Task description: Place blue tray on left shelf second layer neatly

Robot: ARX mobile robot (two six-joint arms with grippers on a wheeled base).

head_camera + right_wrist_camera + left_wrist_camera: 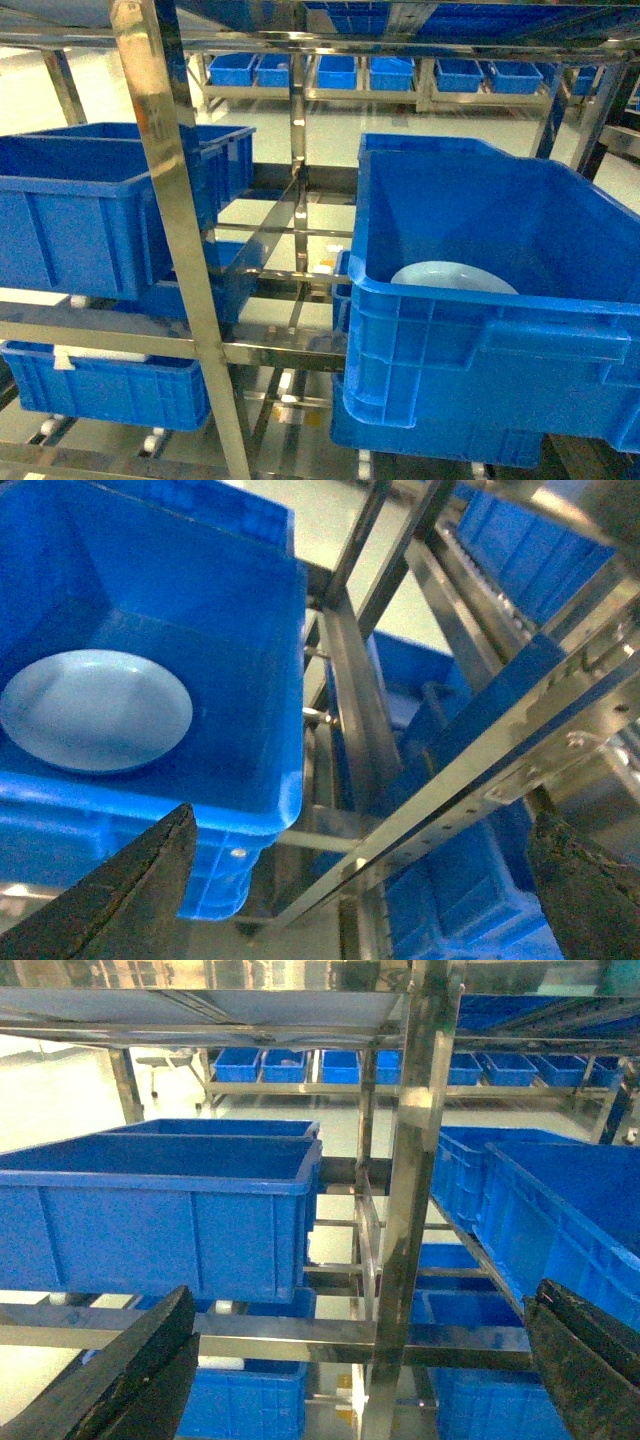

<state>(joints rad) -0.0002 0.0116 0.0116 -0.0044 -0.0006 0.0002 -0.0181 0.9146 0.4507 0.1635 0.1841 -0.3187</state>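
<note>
The blue tray [455, 277] is a pale oval dish lying flat on the floor of a deep dark-blue crate [500, 330] at the right; the right wrist view shows the blue tray [95, 708] from above. The left shelf [172, 215] is a shiny steel rack with dark-blue crates on its tiers. My left gripper [360, 1380] is open and faces a steel upright [412, 1210] of the rack, with nothing between its fingers. My right gripper [365, 890] is open beside the tray's crate [250, 680], apart from the tray. Neither gripper shows in the head view.
Dark-blue crates [90, 215] sit on the left rack's upper tier and another crate [110, 385] on the tier below. Horizontal rails [290, 350] and an angled perforated steel rail [480, 770] cross close in front. More crates [390, 72] line a far rack.
</note>
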